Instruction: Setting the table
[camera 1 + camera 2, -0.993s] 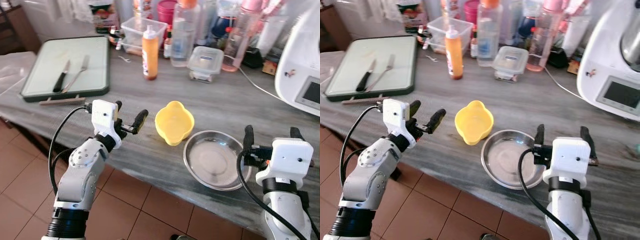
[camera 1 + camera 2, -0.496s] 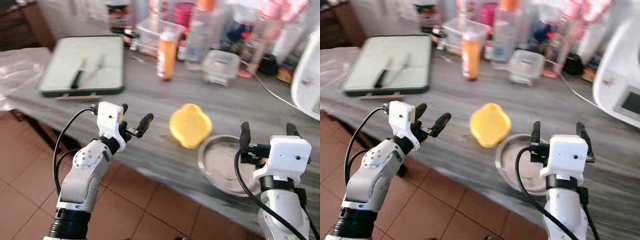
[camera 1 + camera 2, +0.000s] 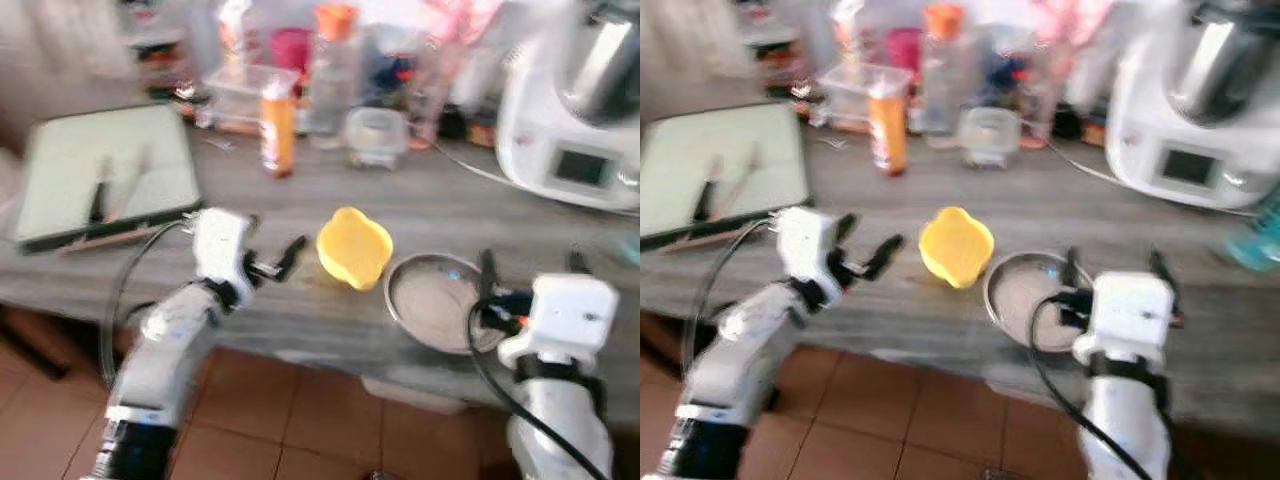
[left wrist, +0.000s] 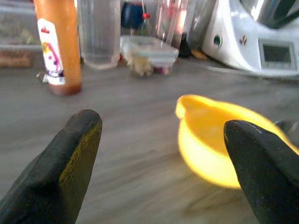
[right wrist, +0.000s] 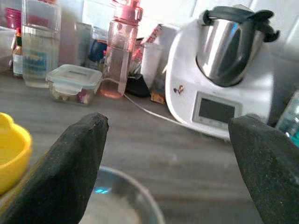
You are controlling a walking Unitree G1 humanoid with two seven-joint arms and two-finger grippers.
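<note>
On the grey counter (image 3: 430, 215), a green tray (image 3: 60, 185) holds cutlery at far left. The left gripper (image 3: 270, 262) hovers with fingers apart, just beside the yellow bowl (image 3: 354, 246). The steel plate (image 3: 435, 303) sits next, with the right gripper (image 3: 530, 275), fingers spread, above its near edge.

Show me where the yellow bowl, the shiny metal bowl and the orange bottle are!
yellow bowl (image 3: 354, 246), left eye view, on its inside
metal bowl (image 3: 432, 300), left eye view, on its flat bottom
orange bottle (image 4: 55, 46), left wrist view, on its label
</note>
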